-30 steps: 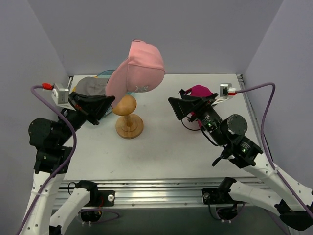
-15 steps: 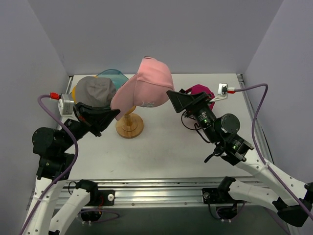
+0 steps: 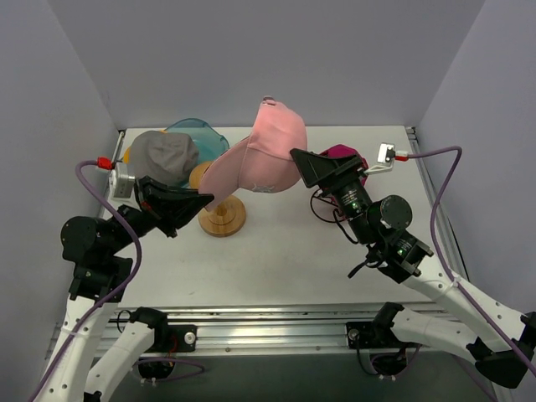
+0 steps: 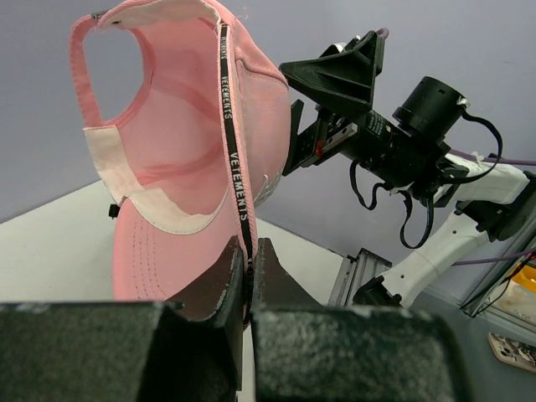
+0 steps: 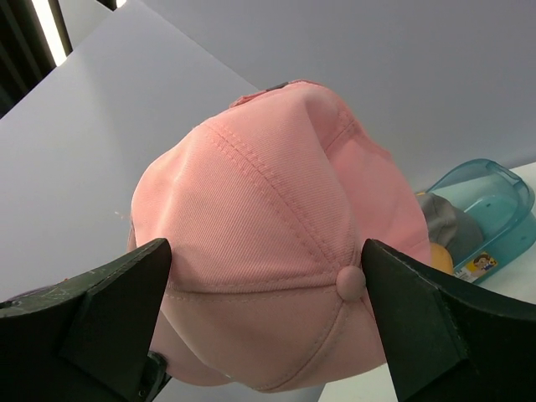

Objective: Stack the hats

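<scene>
Left gripper (image 4: 249, 255) tight on pink cap (image 3: 268, 151), right gripper (image 5: 266, 255) wide; white table (image 3: 293, 251), grey walls (image 3: 251, 50).

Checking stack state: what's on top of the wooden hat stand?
The pink cap, pinched by the left gripper, hangs over the wooden stand. It covers most of the round top, so whether they touch, or anything lies beneath, cannot be seen.

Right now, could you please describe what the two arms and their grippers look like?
The left arm and right arm have white lower links and round black joints. The left gripper and right gripper are black and wedge-shaped. A purple cable loops to each wrist.
</scene>
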`<state>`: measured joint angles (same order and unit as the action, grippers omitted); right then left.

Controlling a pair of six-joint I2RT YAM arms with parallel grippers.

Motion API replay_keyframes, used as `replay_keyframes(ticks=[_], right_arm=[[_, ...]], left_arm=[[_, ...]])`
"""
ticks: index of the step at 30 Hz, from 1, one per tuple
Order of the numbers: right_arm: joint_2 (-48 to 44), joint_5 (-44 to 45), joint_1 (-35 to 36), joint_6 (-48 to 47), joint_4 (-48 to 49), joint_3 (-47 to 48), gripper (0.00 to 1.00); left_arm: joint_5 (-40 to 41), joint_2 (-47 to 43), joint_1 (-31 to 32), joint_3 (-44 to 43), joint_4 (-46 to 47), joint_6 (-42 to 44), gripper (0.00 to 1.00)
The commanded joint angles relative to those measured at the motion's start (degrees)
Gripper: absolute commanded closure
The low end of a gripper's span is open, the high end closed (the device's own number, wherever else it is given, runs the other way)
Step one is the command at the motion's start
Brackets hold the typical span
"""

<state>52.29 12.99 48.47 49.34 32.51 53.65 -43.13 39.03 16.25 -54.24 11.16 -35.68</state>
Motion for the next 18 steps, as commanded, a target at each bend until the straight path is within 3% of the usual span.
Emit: replay_keyframes(ticks=[1, 5, 8, 13, 15, 18], right_arm=[[0.35, -0.86, 0.31, 1.11, 5.81, 0.14, 0.08], [0.97, -2.18, 0.31, 0.93, 6.33, 0.05, 0.13], [0.27, -3.59, 0.31, -0.55, 7.74, -0.30, 0.22], [-1.49, -2.98, 0.31, -3.37, 8.00, -1.61, 0.45], [-2.46, -2.71, 0.31, -4.69, 8.44, -2.32, 0.64], [-3.86, -3.23, 0.31, -9.58, 9.93, -3.55, 0.71]], left_arm=[[-3.62, -0.18, 0.80, 0.18, 6.42, -0.88, 0.98], [-5.29, 1.05, 1.15, -0.25, 6.16, -0.79, 0.98], [-5.82, 2.02, 1.59, -1.04, 4.67, 0.08, 0.98], [-5.64, 2.20, 2.21, -1.92, 0.80, 2.98, 0.98], [-5.47, 2.37, 2.21, -2.27, -0.78, 3.42, 0.98], [-5.55, 3.33, 2.29, -3.41, -3.68, 3.78, 0.93]])
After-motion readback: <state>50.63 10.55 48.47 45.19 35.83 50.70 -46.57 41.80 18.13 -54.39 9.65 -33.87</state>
